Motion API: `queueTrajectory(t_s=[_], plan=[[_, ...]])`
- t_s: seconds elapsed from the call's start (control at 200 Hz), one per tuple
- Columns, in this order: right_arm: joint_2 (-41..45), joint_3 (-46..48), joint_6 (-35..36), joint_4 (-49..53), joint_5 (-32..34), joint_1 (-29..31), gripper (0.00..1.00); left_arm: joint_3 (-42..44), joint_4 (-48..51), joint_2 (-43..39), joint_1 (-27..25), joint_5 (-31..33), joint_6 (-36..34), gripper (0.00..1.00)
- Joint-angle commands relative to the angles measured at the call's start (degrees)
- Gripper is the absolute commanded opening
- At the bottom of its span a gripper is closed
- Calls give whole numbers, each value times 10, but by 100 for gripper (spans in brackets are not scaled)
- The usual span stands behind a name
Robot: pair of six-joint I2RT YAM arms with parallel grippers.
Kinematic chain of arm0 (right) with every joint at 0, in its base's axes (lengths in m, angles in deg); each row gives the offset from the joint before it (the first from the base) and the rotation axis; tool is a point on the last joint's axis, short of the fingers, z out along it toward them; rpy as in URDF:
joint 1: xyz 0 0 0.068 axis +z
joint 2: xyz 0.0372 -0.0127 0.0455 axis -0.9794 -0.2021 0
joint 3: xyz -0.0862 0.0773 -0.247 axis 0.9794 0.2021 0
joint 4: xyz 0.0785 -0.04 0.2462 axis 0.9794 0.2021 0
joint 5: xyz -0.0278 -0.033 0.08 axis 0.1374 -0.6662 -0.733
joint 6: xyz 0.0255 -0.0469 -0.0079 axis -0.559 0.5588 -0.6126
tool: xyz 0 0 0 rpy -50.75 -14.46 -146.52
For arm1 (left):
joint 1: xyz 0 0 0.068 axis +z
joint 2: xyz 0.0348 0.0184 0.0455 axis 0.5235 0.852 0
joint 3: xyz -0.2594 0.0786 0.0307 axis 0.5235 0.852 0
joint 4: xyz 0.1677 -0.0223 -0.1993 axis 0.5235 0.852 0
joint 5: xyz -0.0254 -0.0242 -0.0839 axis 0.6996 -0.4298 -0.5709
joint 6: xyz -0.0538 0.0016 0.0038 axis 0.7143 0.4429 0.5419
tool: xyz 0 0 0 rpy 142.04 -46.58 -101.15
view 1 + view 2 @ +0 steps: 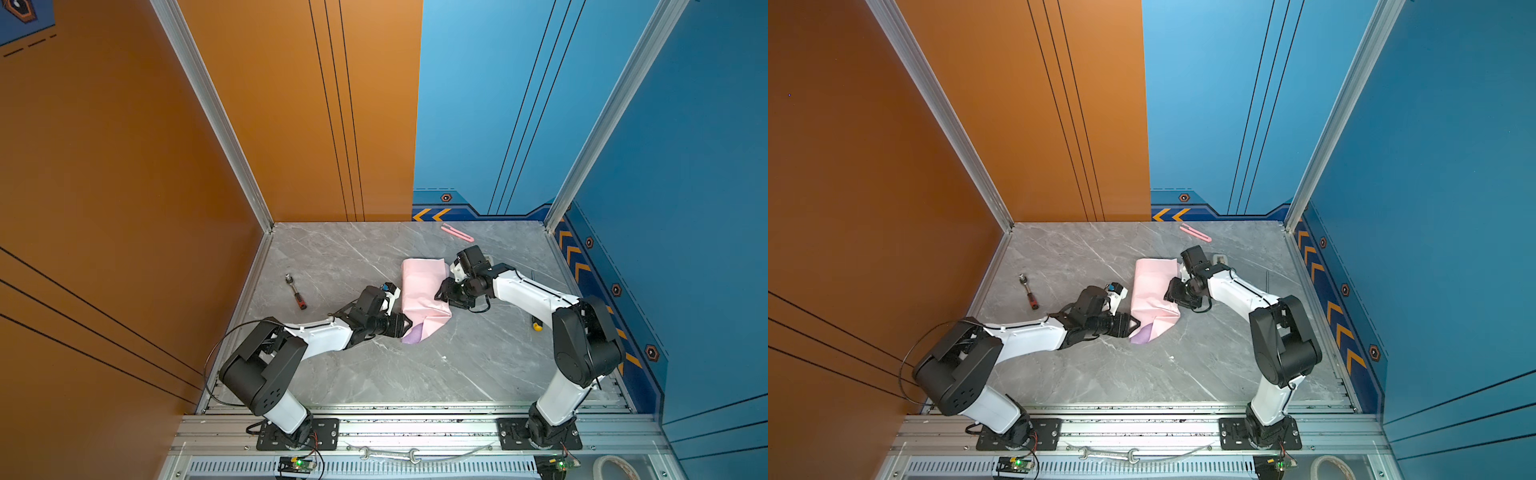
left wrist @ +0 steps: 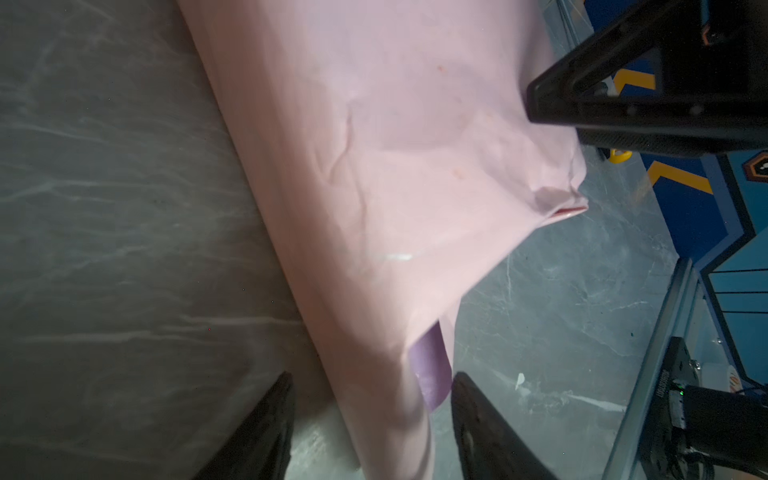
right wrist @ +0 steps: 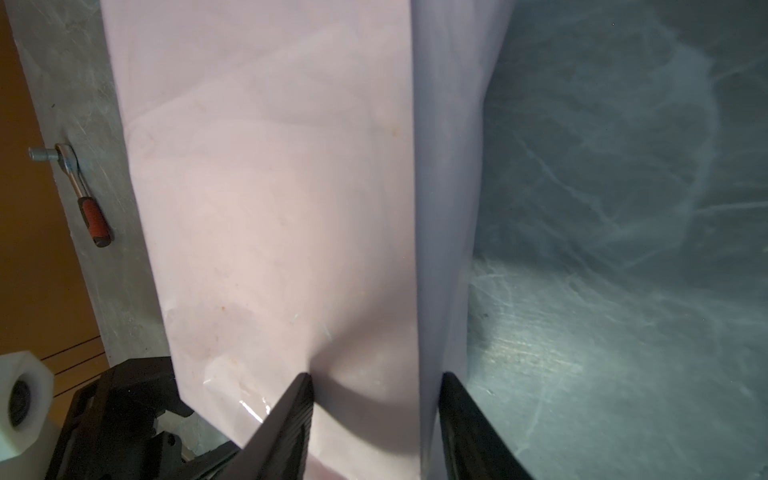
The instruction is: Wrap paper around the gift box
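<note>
The paper (image 1: 422, 286) (image 1: 1152, 286) lies folded into a pale pink bundle mid-table, and the gift box is hidden, presumably beneath it. A lilac underside shows at the bundle's near corner (image 1: 413, 334). My left gripper (image 1: 409, 326) (image 1: 1136, 326) is at that corner. In the left wrist view its jaws (image 2: 374, 382) stand open astride a hanging flap of the paper (image 2: 395, 166), with gaps on both sides. My right gripper (image 1: 440, 293) (image 1: 1169, 291) is open at the bundle's right edge. One of its fingertips (image 3: 305, 384) dents the paper (image 3: 270, 208) on top, and the other sits at the side fold.
A red-handled ratchet (image 1: 296, 291) (image 1: 1029, 291) (image 3: 81, 195) lies left of the bundle. A pink cutter (image 1: 457, 232) (image 1: 1195, 232) sits near the back wall. A small yellow object (image 1: 537, 326) lies by the right arm. A spanner (image 1: 388, 455) rests on the front rail.
</note>
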Motion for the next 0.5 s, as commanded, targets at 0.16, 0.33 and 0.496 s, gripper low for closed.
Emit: queueTrajectory(t_s=[0.16, 0.33, 0.496], plan=[[-11, -4, 14, 19, 10, 8, 48, -14, -34, 41, -16, 87, -14, 56], [-11, -4, 15, 17, 11, 12, 48, -20, -46, 65, -37, 125, -15, 53], [-11, -3, 16, 15, 12, 16, 48, -27, -48, 83, -59, 176, -16, 43]])
